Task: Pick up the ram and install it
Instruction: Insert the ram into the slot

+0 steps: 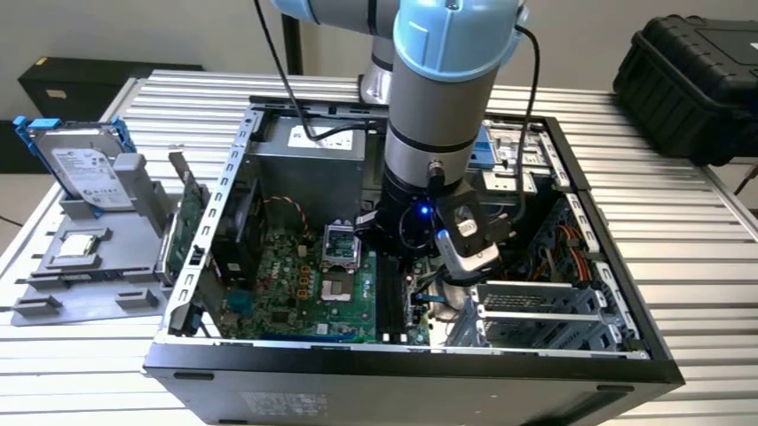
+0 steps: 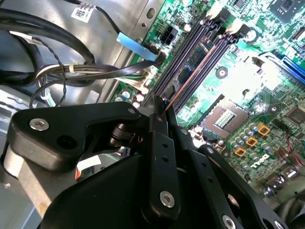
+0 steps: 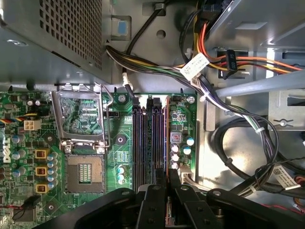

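Ram (image 2: 187,82) edge-on over slots, pinched in gripper (image 2: 159,112)

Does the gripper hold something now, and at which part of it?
Yes. The gripper holds the ram edge-on by one end; its free end reaches along the memory slots on the motherboard.

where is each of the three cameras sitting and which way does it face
Exterior view: off the arm, above and in front of the open computer case, looking down; the arm reaches in.
First wrist view: on the wrist, facing down at the motherboard; the gripper holds the ram edge-on over the memory slots.
Second wrist view: on the wrist, looking obliquely past the gripper.
Both wrist views share the ram, slots and empty processor socket.
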Tool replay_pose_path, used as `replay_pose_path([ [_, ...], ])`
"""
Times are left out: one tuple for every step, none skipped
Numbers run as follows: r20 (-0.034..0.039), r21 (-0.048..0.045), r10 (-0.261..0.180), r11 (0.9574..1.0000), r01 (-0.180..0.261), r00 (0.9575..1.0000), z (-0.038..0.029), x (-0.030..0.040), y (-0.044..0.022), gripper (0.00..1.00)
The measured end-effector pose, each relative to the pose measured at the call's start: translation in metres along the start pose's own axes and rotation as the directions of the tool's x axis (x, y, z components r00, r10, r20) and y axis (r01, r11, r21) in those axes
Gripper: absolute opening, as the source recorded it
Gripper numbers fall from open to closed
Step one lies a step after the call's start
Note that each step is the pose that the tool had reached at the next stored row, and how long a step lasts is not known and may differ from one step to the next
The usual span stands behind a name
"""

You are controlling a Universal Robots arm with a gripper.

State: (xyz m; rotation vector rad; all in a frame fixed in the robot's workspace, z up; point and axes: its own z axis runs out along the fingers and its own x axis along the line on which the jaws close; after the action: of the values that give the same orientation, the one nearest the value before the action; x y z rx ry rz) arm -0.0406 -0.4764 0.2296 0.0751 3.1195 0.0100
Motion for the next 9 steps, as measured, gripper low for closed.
replay_pose_path([
  [0.0,-0.0002,0.0,1.0,0.0,1.0,0.0004,0.0,-0.0008,0.0],
  [0.0,-0.0003,0.0,1.0,0.0,1.0,0.0012,0.0,-0.001,0.0],
  [-0.0001,-0.0004,0.0,1.0,0.0,1.0,0.0022,0.0001,-0.0011,0.0],
  [-0.0003,-0.0002,0.0,1.0,0.0,1.0,0.0029,0.0001,-0.0012,0.0],
  [-0.0005,0.0,0.0,1.0,0.0,1.0,0.0035,0.0001,-0.0015,0.0],
  [-0.0008,0.0,0.0,1.0,0.0,1.0,0.0039,0.0001,-0.0018,0.0],
  [-0.0009,0.0,0.0,1.0,0.0,1.0,0.0039,0.0,-0.0018,0.0],
  [-0.001,0.0,0.0,1.0,0.0,1.0,0.0039,0.0001,-0.0018,0.0],
  [-0.0013,-0.0001,0.0,1.0,0.0,1.0,0.0039,0.0001,-0.0018,0.0],
])
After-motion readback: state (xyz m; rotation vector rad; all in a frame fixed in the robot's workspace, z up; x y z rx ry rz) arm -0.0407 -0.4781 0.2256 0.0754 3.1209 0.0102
